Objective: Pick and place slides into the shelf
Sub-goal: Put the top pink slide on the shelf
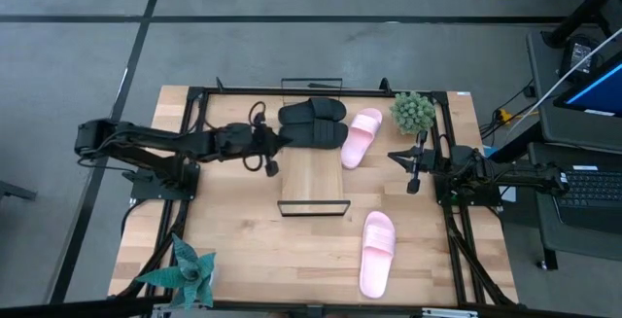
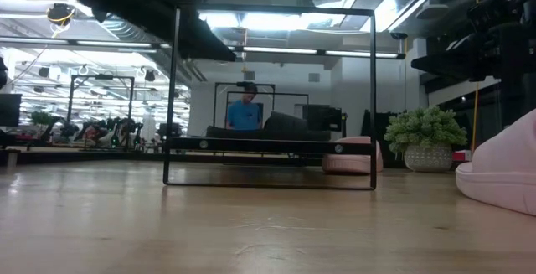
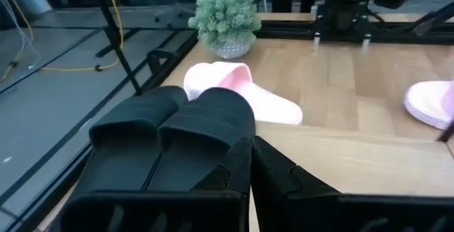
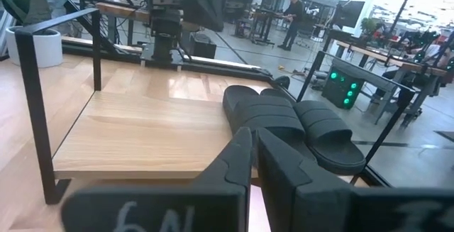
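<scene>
Two black slides [image 1: 313, 112] [image 1: 319, 133] lie side by side across the far end of the light-wood shelf [image 1: 311, 177]. In the left wrist view they are the two black slides [image 3: 135, 147] [image 3: 206, 136]. One pink slide [image 1: 362, 136] lies slanted at the shelf's right edge. The other pink slide [image 1: 377, 252] lies on the table near the front right. My left gripper [image 1: 282, 140] [image 3: 250, 147] is shut and empty, just left of the nearer black slide. My right gripper [image 1: 397, 156] [image 4: 252, 147] waits shut at the right, level, pointing toward the shelf.
Black wire rails stand at the shelf's far end [image 1: 311, 83] and near end [image 1: 313, 206]. A small green plant [image 1: 413, 112] stands at the back right and a spiky plant [image 1: 185, 271] at the front left. Bare wood lies in the shelf's middle.
</scene>
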